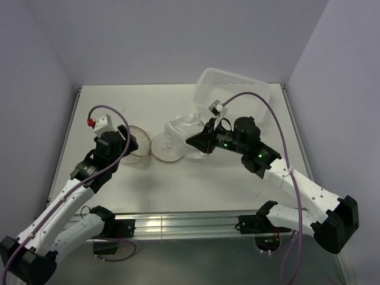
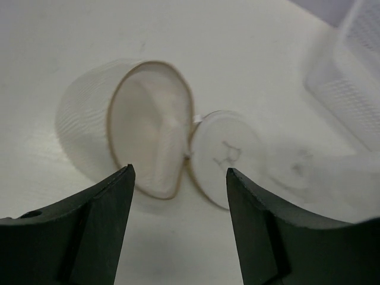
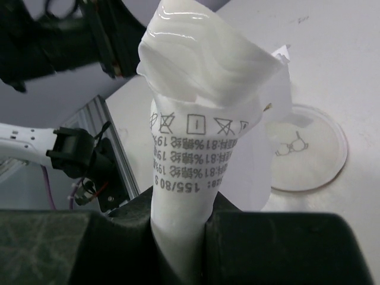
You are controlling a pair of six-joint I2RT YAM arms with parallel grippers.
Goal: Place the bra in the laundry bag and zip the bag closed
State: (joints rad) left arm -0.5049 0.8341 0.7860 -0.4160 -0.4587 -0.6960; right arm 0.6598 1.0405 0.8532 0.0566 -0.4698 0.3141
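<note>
The right gripper (image 3: 178,222) pinches the bra (image 3: 202,89) at centre frame, beside the open laundry bag (image 2: 83,119) on the table (image 1: 237,190). The left gripper (image 2: 178,178) gapes wide, empty.

The table (image 1: 178,184) is lit brightly and evenly from overhead; only short, soft shadows are cast on it. A pale reflection is seen on the metal rail (image 1: 178,224) at the near edge. In the left wrist view the laundry bag (image 2: 148,130) is rendered softly, the basket (image 2: 350,83) is washed out and blurred, and the dark fingers (image 2: 83,237) are underexposed. In the right wrist view glare is noted on the bra (image 3: 202,65), while its label print is sharp
</note>
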